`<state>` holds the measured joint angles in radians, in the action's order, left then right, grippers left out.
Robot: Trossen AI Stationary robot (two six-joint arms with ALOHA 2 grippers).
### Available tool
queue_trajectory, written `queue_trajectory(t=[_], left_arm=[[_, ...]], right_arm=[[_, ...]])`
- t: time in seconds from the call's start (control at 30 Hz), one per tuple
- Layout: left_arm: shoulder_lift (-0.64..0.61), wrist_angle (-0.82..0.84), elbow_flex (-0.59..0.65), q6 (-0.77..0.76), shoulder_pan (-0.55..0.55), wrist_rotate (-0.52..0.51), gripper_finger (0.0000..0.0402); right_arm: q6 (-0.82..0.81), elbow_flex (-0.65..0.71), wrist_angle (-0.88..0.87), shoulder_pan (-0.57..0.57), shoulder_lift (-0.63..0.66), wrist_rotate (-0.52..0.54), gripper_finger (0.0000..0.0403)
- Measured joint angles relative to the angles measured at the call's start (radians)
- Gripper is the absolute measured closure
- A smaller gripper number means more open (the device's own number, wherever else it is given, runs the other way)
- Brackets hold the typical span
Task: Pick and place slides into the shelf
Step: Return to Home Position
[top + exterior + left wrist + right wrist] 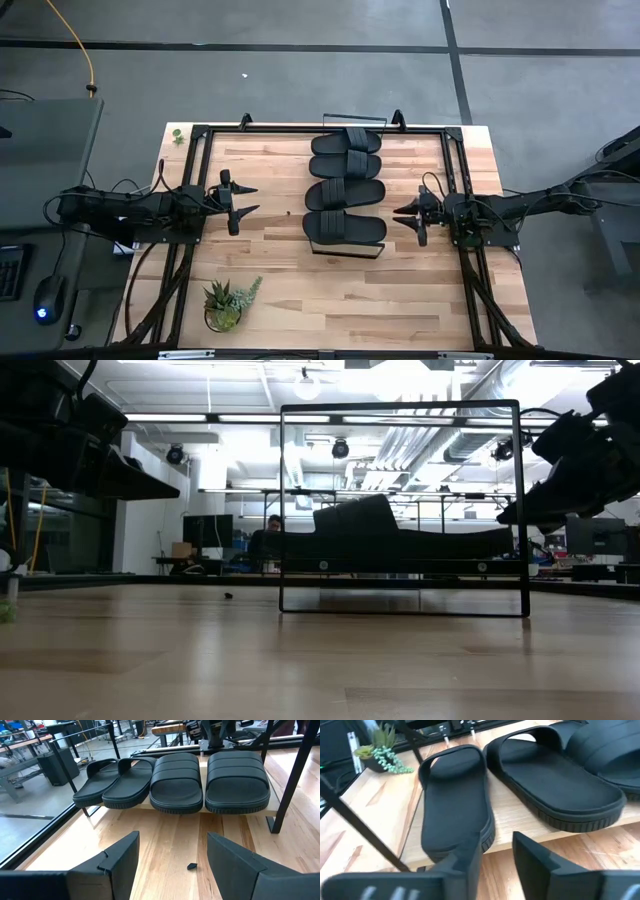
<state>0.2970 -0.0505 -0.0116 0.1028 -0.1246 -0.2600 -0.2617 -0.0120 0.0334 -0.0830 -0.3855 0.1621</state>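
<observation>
Butcher-block tabletop [300,290] is seen from above with 4 slides [346,195] laid in a row on the shelf [350,246] at its middle; none is seen on the bare wood. The left gripper [252,198] and the right gripper [398,216] are held on either side, the left well apart from it, the right close to it. At table height only a dark silhouette is made out inside the shelf, probably a slide's side. From each wrist, the jaws are seen spread, with nothing between. Placing is judged complete; only parking the arms is left.

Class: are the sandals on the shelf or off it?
On: all four sandals lie side by side on the shelf, none on the table.
</observation>
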Motion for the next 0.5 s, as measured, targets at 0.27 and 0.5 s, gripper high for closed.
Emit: queue_trajectory(t=[0.27, 0.5], left_arm=[[0.000, 0.000, 0.000, 0.000, 0.000, 0.000, 0.0185], [0.000, 0.000, 0.000, 0.000, 0.000, 0.000, 0.0185]], right_arm=[[0.036, 0.000, -0.001, 0.000, 0.000, -0.025, 0.0395], [0.040, 0.000, -0.001, 0.000, 0.000, -0.025, 0.0395]])
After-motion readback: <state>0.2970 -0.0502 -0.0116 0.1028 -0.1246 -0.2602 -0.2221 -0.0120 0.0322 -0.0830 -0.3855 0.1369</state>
